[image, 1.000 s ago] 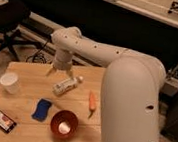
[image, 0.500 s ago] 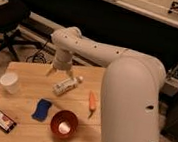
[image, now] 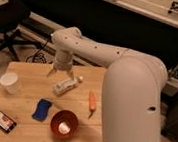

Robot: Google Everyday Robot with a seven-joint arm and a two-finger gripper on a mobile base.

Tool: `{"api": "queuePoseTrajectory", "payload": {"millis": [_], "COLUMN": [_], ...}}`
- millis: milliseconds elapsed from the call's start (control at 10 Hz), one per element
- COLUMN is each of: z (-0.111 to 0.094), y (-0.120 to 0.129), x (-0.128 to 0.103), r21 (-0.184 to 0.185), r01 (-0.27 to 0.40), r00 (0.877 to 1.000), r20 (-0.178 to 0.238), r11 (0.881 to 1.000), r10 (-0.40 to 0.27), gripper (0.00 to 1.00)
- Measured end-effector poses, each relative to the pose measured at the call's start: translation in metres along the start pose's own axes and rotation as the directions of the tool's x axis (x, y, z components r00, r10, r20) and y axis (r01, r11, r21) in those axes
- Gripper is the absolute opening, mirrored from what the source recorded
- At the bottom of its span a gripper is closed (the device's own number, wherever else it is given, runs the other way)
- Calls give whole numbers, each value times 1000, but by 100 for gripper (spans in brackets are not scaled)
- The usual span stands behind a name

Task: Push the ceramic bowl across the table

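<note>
The ceramic bowl (image: pixel 64 124), round, glossy orange-red with a pale glint inside, sits near the front edge of the small light wooden table (image: pixel 28 79). My gripper (image: pixel 59 74) hangs from the white arm over the table's back middle, fingers pointing down and spread apart, empty. It is well behind the bowl, just above and left of a white bottle lying on its side.
A white bottle (image: pixel 65 86) lies below the gripper. A white paper cup (image: pixel 10 82) stands at the left, a blue sponge (image: pixel 41 109) left of the bowl, an orange carrot (image: pixel 92 101) at the right, a dark snack packet (image: pixel 2 119) at the front left. An office chair (image: pixel 6 22) stands beyond the table's left.
</note>
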Motion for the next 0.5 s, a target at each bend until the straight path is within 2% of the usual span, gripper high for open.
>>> {"api": "queuePoseTrajectory", "payload": {"millis": [200, 300, 500], "z": [1, 0, 0], "y": [-15, -28, -41], "x": [19, 44, 77], "r21": [11, 11, 7], "r01": [32, 33, 21], "r00": [999, 999, 999], "r20": [27, 42, 48], "r11": [999, 999, 1000], "r10": [-32, -33, -21], "gripper": [80, 80, 79]}}
